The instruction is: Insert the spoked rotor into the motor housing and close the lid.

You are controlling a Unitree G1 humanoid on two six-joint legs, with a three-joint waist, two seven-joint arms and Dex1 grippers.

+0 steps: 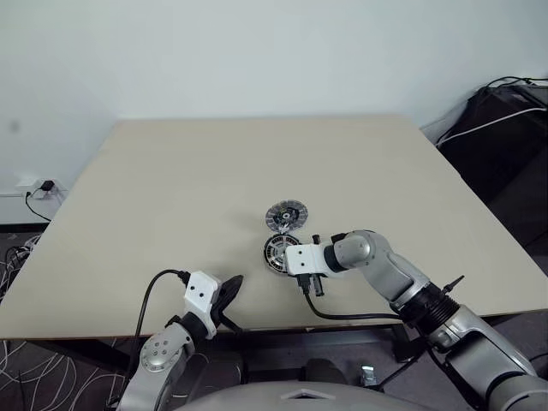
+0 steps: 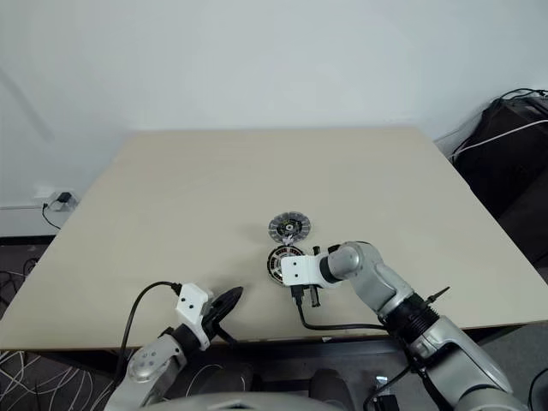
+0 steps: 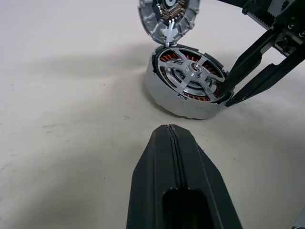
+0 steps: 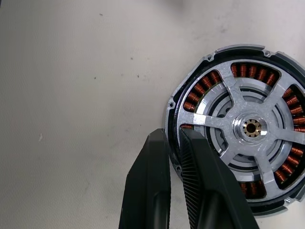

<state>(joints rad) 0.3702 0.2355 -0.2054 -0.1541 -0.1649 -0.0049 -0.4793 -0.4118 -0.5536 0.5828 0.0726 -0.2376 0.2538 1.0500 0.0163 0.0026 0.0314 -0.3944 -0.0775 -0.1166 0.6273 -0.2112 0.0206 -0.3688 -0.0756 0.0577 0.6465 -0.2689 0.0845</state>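
1. Two round motor parts lie on the beige table, both close to the right gripper and farther from the left gripper.
2. Nearest the right gripper's tips is the motor housing, a shallow round can with a silver outer wall and a ring of copper-coloured windings inside.
3. Seated inside the housing is the spoked rotor; its silver spokes run from a brass-centred hub out to the rim, and the copper windings show through the gaps between them.
4. Right gripper state: the two black fingers are nearly together, with only a thin gap, and they pinch the edge of the housing. One finger lies outside the wall and the other just inside, over the windings.
5. The rotor's hub sits beyond those fingertips, toward the housing's middle, untouched by them.
6. Past the housing, on the side away from both grippers, lies the lid, a round grey piece with vent slots and a dark centre. It just meets the housing's far rim and is not over the opening.
7. Left gripper state: its black fingers are pressed fully together, empty, and pointing at the housing from well short of it, above bare table.
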